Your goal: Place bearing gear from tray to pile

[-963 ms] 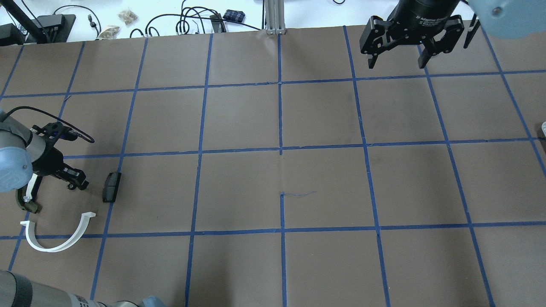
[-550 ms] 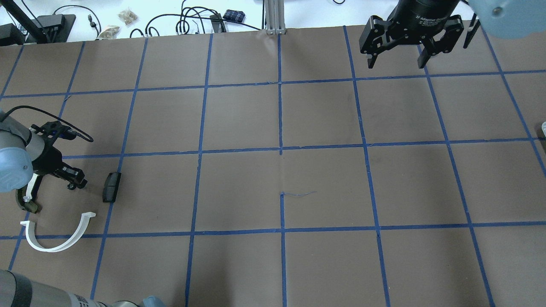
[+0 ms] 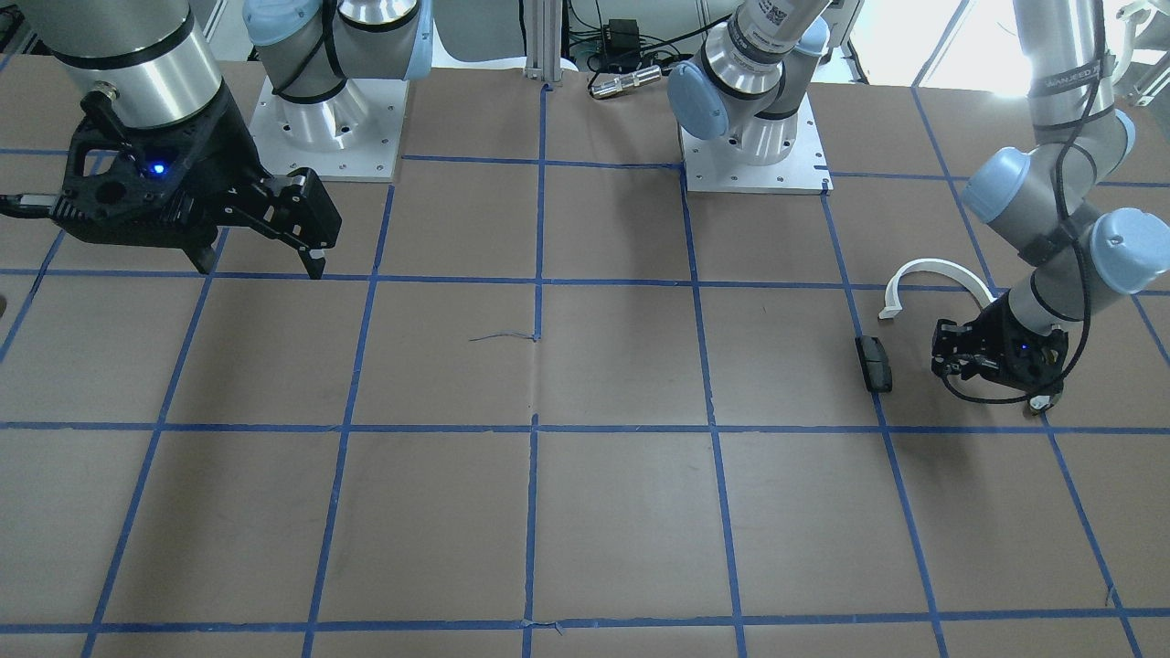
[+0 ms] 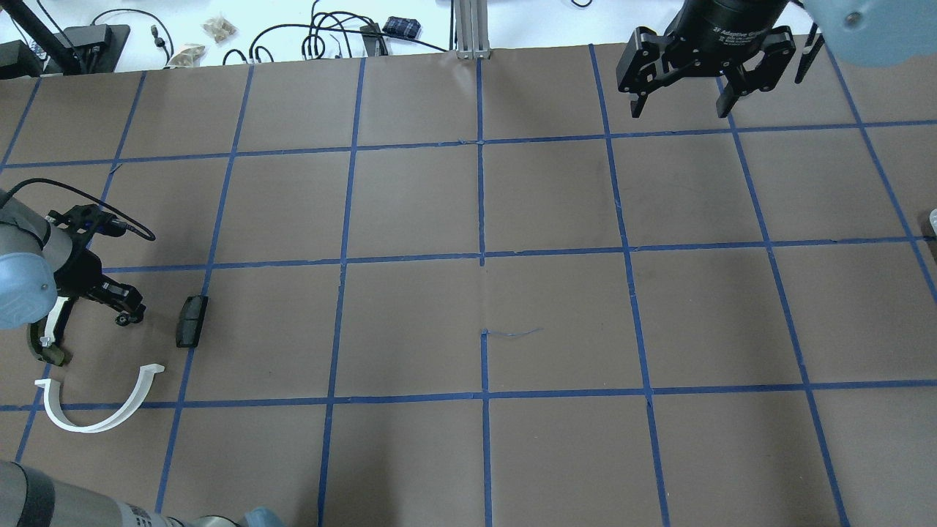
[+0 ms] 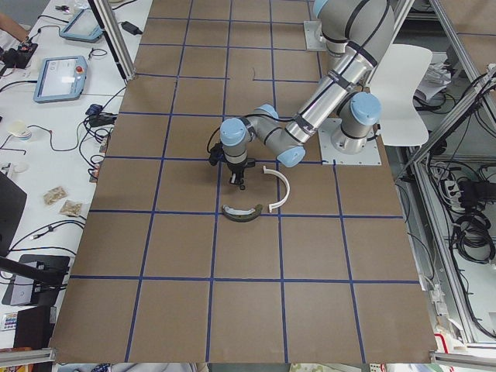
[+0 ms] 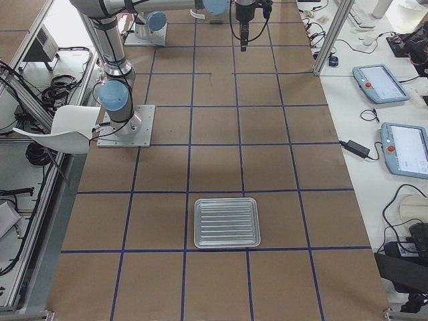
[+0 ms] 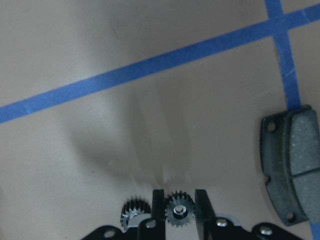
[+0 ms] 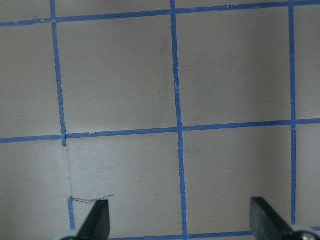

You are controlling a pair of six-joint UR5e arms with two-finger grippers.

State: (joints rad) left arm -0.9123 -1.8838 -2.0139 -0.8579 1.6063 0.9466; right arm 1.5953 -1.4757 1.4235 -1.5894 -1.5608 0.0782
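Far left, overhead: left gripper [image 4: 126, 313] sits low over the table [image 4: 410, 205], in the taped grid square that holds the pile [image 4: 110, 366].

Wrist view: its fingers [image 7: 159, 204] are drawn almost together. They are opening around the bearing gear [image 7: 179, 210], teeth toward the camera. A second small toothed wheel [image 7: 134, 214] shows just left of the fingers; cannot tell whether it is joined to the bearing gear. Cannot tell whether the gear touches the paper.

Pile parts:
- Olive curved piece [image 4: 45, 353] lies partly under the left wrist.
- White half-ring [image 4: 80, 427] lies on the robot's side of it, open side toward the gripper.
- Black block [image 4: 192, 320] lies just right of the gripper, apart from it, on a blue tape line.

Far right, overhead: right gripper [image 4: 681, 110] is raised near the table's far edge. Its jaws are spread wide and hold nothing; its wrist view shows only taped paper between the fingertips.

Right-end view: ribbed metal tray [image 6: 226, 224] lies flat on the table at the robot's right end, well apart from the pile and from both grippers.
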